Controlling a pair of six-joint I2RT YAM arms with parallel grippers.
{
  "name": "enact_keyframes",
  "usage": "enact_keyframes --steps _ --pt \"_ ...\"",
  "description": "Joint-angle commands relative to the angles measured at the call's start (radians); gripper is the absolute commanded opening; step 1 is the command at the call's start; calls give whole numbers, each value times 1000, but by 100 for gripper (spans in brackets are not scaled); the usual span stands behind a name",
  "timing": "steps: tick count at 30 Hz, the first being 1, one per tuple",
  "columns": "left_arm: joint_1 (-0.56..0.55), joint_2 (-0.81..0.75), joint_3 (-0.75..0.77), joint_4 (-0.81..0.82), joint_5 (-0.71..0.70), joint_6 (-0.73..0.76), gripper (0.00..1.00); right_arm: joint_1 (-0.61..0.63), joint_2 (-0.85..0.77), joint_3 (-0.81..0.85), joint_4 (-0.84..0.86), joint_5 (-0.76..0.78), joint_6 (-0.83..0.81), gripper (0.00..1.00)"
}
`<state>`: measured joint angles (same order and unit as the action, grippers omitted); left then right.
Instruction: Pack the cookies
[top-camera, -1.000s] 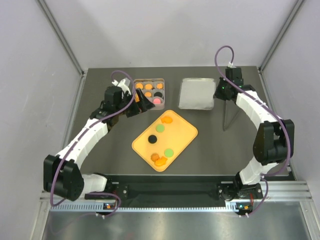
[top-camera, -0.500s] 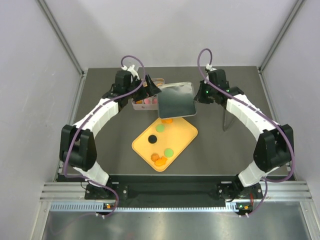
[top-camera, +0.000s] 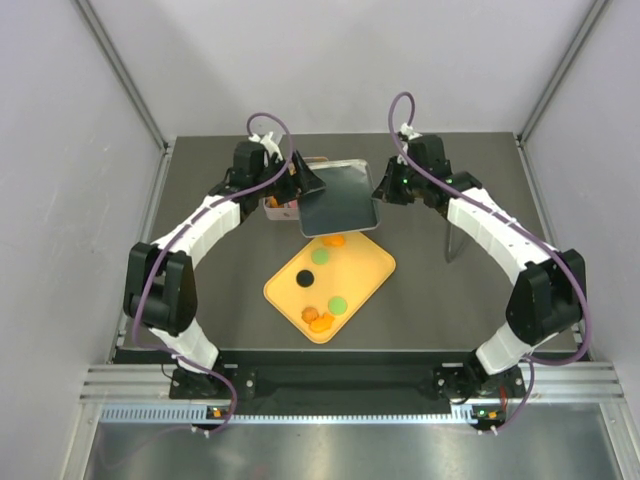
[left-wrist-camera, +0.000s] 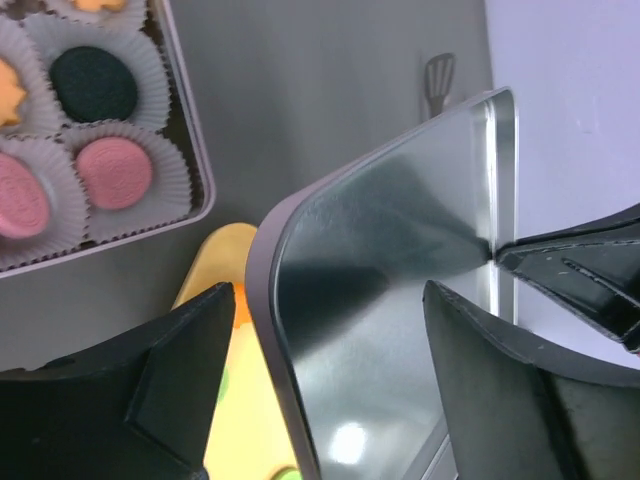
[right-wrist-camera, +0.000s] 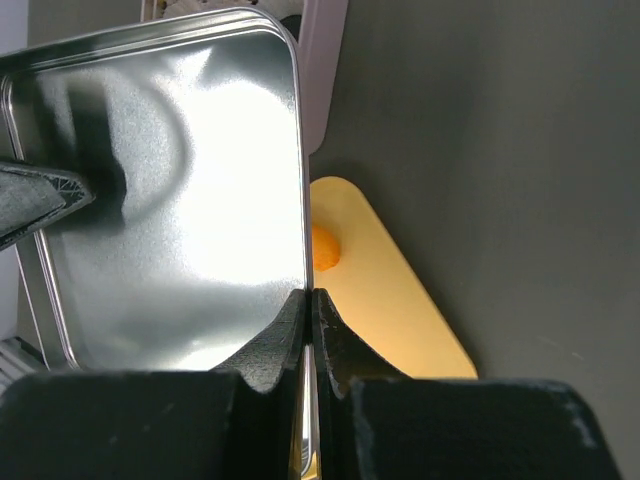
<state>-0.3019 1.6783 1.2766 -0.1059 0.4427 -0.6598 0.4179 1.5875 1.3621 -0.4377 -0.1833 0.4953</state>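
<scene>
Cookies (top-camera: 305, 278): you have loose ones lying on the yellow tray (top-camera: 365, 265) mid-table. There is orange at its far corner, green and black in the middle, and another green and an orange cluster toward the near corner. More sit in white paper cups (left-wrist-camera: 170, 185) inside the tin (left-wrist-camera: 188, 100); the left wrist view shows two pink and one black there. The metal lid (top-camera: 340, 198) is held tilted in the air. From above it hides the tin's right part and overlaps the tray's far corner. Your right gripper (right-wrist-camera: 308, 298) is clenched on the lid's right rim, fingertips pinched onto the metal. Your left gripper (left-wrist-camera: 328, 300) is released, fingers spread wide astride the lid's opposite edge; whether they touch it cannot be read. A spatula (left-wrist-camera: 440, 76) shows on the table (left-wrist-camera: 330, 90) beyond the lid.
</scene>
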Motion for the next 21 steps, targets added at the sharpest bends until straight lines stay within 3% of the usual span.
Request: enact_keyframes --steps 1,8,10,11,12,13,14,16,18,19,21 --pt "3 -17 -29 129 76 -55 80 22 3 66 76 -18 19 0" --pt "3 -35 -43 135 111 -72 48 27 23 68 93 -7 9 0" --pt "4 -37 -42 135 116 -73 32 32 28 72 93 -2 -3 0" --pt "4 -37 -43 133 120 -72 18 36 28 72 93 5 -9 0" --pt "4 -37 -42 132 122 -75 18 38 28 71 94 10 -14 0" --pt "4 -37 -40 129 126 -77 5 39 26 69 93 19 -18 1" --pt "4 -35 -39 127 129 -80 0 41 28 68 94 22 -24 2" --pt "4 -37 -36 127 131 -95 0 44 23 63 93 33 -38 6" --pt "4 -34 -22 109 131 -106 0 47 8 54 91 62 -70 21" --pt "4 -32 -14 82 123 -106 0 45 -4 46 91 105 -84 39" --pt "10 -34 10 22 97 -103 0 59 -67 8 111 160 -148 52"
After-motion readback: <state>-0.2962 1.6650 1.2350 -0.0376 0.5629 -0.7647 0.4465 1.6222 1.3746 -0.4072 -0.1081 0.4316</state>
